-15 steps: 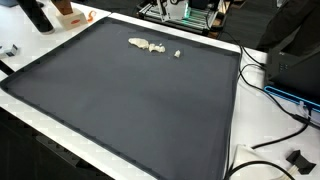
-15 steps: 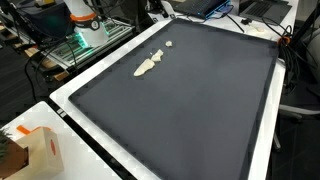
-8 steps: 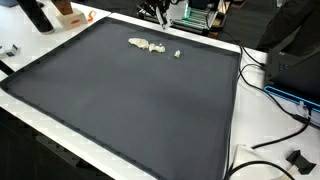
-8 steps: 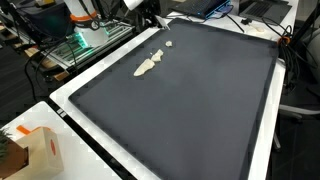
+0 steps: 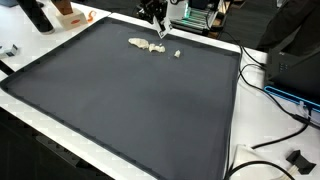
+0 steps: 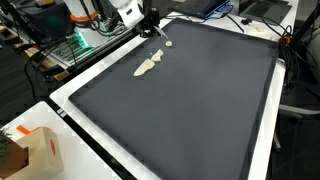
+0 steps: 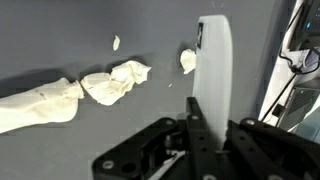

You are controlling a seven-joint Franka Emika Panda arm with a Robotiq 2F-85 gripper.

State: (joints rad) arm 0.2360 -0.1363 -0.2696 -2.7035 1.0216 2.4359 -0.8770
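Observation:
My gripper (image 5: 155, 12) (image 6: 150, 20) hangs over the far edge of a dark grey mat (image 5: 130, 110) (image 6: 200, 100). It is shut on a flat white strip (image 7: 213, 70) that sticks out past the fingertips (image 7: 195, 125). In the exterior views the strip's tip (image 5: 161, 29) (image 6: 158, 31) points down at the mat. Just beyond it lie crumpled white scraps (image 5: 148, 45) (image 6: 148, 65) (image 7: 115, 80) in a short row. A small loose bit (image 5: 178, 53) (image 6: 168, 43) (image 7: 187, 60) rests right beside the strip. In the wrist view the gripper (image 7: 215, 120) fills the bottom.
An orange and white box (image 6: 35, 150) (image 5: 70, 12) and a black bottle (image 5: 35, 15) stand off one corner of the mat. Cables (image 5: 270, 90) and a black box run along another side. Lit electronics (image 6: 85, 40) sit behind the gripper.
The gripper has come into both exterior views from the far edge and lowered toward the scraps with the white strip in it. The scraps have not moved.

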